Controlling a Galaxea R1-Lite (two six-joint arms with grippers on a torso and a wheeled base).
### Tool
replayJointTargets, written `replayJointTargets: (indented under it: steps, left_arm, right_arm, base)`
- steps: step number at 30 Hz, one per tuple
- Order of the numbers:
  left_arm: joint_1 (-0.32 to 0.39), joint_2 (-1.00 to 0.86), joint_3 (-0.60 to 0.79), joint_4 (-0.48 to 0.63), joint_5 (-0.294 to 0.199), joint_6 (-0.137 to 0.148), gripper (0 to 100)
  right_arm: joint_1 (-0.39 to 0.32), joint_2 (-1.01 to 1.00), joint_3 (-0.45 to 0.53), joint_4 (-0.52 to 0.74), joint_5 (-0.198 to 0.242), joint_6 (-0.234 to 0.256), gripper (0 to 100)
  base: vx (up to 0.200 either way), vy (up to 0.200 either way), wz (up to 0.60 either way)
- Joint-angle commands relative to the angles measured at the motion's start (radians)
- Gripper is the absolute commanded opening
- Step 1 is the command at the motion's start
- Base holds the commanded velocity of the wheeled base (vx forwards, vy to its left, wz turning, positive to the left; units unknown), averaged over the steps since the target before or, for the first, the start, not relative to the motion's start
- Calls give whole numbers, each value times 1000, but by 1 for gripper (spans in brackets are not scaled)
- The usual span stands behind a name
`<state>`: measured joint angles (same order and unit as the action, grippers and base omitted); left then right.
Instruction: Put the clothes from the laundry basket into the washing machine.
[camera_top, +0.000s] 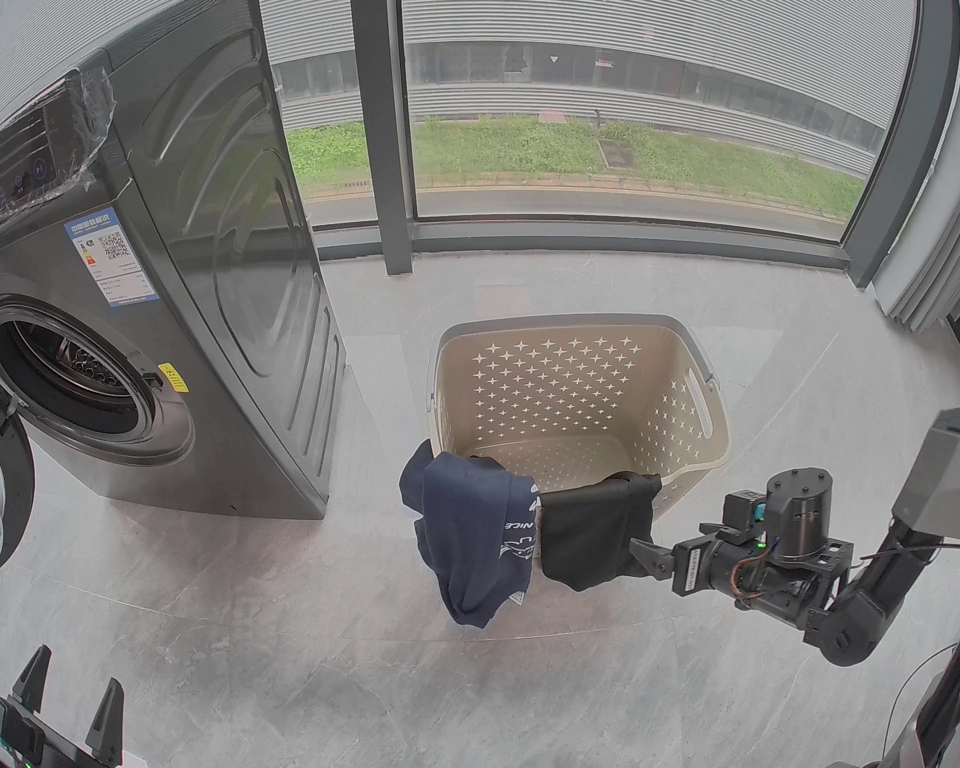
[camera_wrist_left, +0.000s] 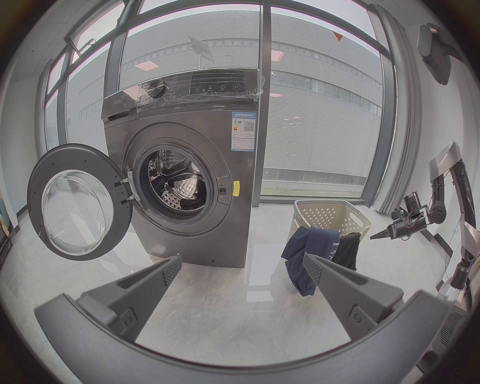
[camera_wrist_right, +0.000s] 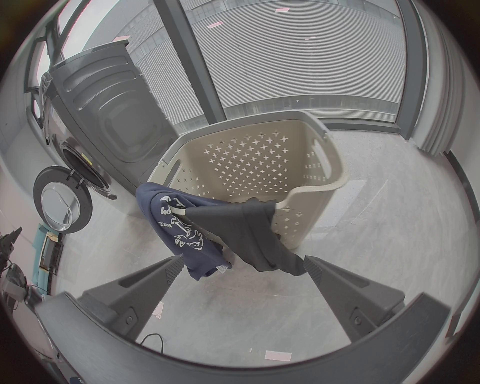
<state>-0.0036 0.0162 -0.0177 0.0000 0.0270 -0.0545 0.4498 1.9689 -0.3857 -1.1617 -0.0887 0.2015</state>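
A beige laundry basket (camera_top: 700, 400) stands on the floor with a navy garment (camera_top: 470, 540) and a black garment (camera_top: 595, 530) draped over its near rim. My right gripper (camera_top: 640, 555) is open, level with the black garment's right edge; whether it touches I cannot tell. In the right wrist view the black garment (camera_wrist_right: 250, 235) hangs just beyond the spread fingers (camera_wrist_right: 165, 272), beside the navy garment (camera_wrist_right: 175, 225). The grey washing machine (camera_top: 200, 300) stands to the left with its drum (camera_wrist_left: 175, 182) exposed and its door (camera_wrist_left: 75, 200) swung open. My left gripper (camera_top: 65, 700) is open and low, far from the basket.
A large window with a dark frame post (camera_top: 385, 140) runs behind the basket. Pale curtains (camera_top: 925, 270) hang at the far right. Bare tiled floor (camera_top: 300, 620) lies between the machine and the basket.
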Motion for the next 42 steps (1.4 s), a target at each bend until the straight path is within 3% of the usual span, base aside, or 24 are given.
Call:
replayJointTargets:
  steps: [1, 9, 14, 24, 41, 42]
  left_arm:
    - [1, -15, 16, 0, 2, 1, 100]
    - [1, -15, 16, 0, 2, 1, 100]
    - [1, -15, 16, 0, 4, 2, 100]
    - [1, -15, 16, 0, 5, 2, 100]
    - [2, -15, 16, 0, 5, 2, 100]
    - [2, -15, 16, 0, 5, 2, 100]
  right_arm:
    - [43, 148, -85, -24, -25, 9, 100]
    - [50, 274, -213, -26, -28, 12, 100]
    - [50, 344, -305, -27, -55, 33, 100]
    - [56, 409, -413, -27, -55, 33, 100]
    - [56, 470, -495, -65, -42, 21, 100]
    - [56, 472, -493, -72, -42, 21, 0]
  base:
    - [0, 0, 0]
    - [0, 0, 0]
    - [0, 0, 0]
    - [0, 0, 0]
    - [0, 0, 0]
    - [0, 0, 0]
